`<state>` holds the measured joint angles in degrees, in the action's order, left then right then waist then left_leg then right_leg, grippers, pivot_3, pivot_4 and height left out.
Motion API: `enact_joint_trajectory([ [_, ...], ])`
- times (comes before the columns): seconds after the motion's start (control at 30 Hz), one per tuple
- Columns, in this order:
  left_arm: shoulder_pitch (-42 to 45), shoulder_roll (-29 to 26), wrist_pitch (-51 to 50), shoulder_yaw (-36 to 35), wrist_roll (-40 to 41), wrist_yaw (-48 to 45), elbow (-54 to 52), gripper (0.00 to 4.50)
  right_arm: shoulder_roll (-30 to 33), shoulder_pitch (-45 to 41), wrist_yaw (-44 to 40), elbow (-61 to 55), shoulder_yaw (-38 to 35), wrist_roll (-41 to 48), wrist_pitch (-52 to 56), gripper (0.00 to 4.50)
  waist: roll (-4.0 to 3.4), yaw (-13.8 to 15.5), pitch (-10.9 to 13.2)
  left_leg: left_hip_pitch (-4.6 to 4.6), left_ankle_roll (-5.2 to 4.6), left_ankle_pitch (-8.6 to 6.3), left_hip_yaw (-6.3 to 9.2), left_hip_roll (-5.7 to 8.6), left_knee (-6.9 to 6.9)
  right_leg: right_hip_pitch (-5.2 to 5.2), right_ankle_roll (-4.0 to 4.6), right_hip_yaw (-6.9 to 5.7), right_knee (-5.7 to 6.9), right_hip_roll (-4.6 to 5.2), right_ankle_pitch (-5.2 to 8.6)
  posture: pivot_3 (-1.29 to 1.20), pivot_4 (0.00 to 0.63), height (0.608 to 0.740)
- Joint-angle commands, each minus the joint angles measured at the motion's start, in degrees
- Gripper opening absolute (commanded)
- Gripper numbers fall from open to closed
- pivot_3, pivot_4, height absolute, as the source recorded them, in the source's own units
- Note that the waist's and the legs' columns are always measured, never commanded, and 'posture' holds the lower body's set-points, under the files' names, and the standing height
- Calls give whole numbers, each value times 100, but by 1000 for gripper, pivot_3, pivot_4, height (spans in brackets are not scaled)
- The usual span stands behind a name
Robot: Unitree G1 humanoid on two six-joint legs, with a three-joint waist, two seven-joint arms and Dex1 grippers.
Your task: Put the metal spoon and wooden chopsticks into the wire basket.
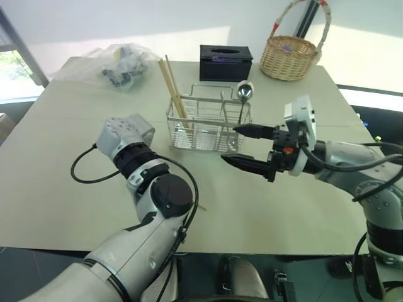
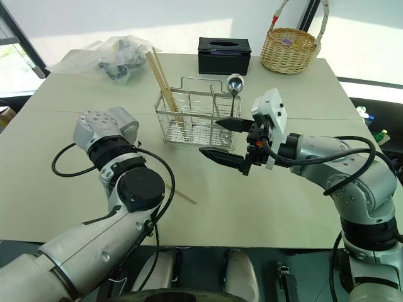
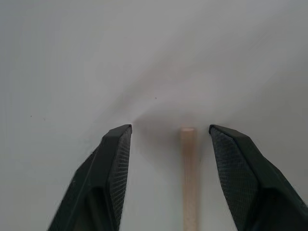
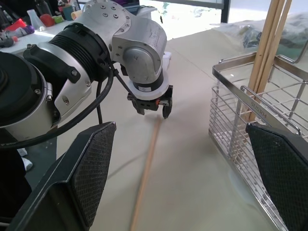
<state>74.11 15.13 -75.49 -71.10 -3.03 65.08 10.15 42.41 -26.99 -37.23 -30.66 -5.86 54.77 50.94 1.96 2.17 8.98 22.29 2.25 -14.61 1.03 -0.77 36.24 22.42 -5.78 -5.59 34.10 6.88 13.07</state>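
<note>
The wire basket [image 1: 203,133] stands mid-table. Three wooden chopsticks [image 1: 171,85] lean in its left compartment, and the metal spoon [image 1: 244,92] stands bowl-up in its right one. Another wooden chopstick [image 4: 147,166] lies flat on the table in front of the basket. My left gripper [image 3: 169,129] points down over that chopstick's end. Its fingers [image 3: 115,159] are apart on either side of the stick and do not touch it. My right gripper [image 1: 230,144] hovers level just in front of the basket's right end, open, with nothing between its fingers.
A black tissue box [image 1: 225,61] stands behind the wire basket. A tan wicker basket [image 1: 291,55] sits at the far right corner, and a clear plastic bag [image 1: 126,66] of dark items at the far left. The table's front edge [image 1: 252,251] is near.
</note>
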Motion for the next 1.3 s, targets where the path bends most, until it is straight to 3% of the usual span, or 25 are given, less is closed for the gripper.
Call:
enact_joint_trajectory([
  [0.03, -55, 419, 43, -83, 154, 194, -91, 948, -1, -146, 50, -40, -136, 56, -19, 4500, 2, 5, 1, 1, 0, 0, 0, 0, 0, 1, 0, 0, -1, 0, 0, 0, 150, 706],
  [0.1, -59, 393, 120, -65, 281, 206, -84, 47, -12, -171, 55, -16, -125, 53, -21, 4500, 3, 9, 2, 4, 0, 0, 0, 0, -1, 3, 0, 0, -1, 0, 0, 0, 150, 706],
  [0.4, -132, 278, 460, 114, 724, 226, 16, 47, -84, -262, 118, 52, -124, 94, -9, 4500, 6, 13, 3, 8, 0, 0, 0, 1, -1, 5, 0, 0, -4, 0, 0, 0, 150, 706],
  [0.6, -445, -742, 707, 1172, 938, -968, 515, 47, -102, -234, 116, 67, -128, 75, -20, 4500, 4, 9, 2, 6, 0, 0, -1, 1, 0, 5, 1, -1, -1, 0, 0, 0, 150, 706],
  [0.8, -587, -2815, 1729, 2825, 968, -3287, 1681, 47, -90, -243, 95, 92, -106, 15, -47, 4500, 3, -131, 3, 8, 1, 2, -4, -8, -6, 21, 6, 0, 12, -9, -2, 0, 150, 706],
  [1.0, 294, -4609, 3699, 4142, 924, -5912, 3352, 47, -122, -142, 119, 65, -108, -44, -108, 4500, 8, -118, 4, 11, 1, 2, -6, -6, -4, 12, 8, 0, 11, -7, -4, 0, 150, 706],
  [1.13, 1119, -5025, 4718, 4260, 1424, -7448, 3971, 47, -157, -45, 157, 19, -135, -53, -134, 4500, 13, -123, 5, 17, 1, 1, -7, -6, -8, 13, 8, -1, 3, -5, -5, 0, 150, 706],
  [1.3, 1881, -5128, 4844, 4048, 2527, -9535, 3889, 47, -180, 52, 197, -45, -138, -86, -157, 4500, 7, -151, 6, 12, 0, 1, -10, -6, -8, 11, 7, -1, 3, -2, -4, 0, 150, 706],
])
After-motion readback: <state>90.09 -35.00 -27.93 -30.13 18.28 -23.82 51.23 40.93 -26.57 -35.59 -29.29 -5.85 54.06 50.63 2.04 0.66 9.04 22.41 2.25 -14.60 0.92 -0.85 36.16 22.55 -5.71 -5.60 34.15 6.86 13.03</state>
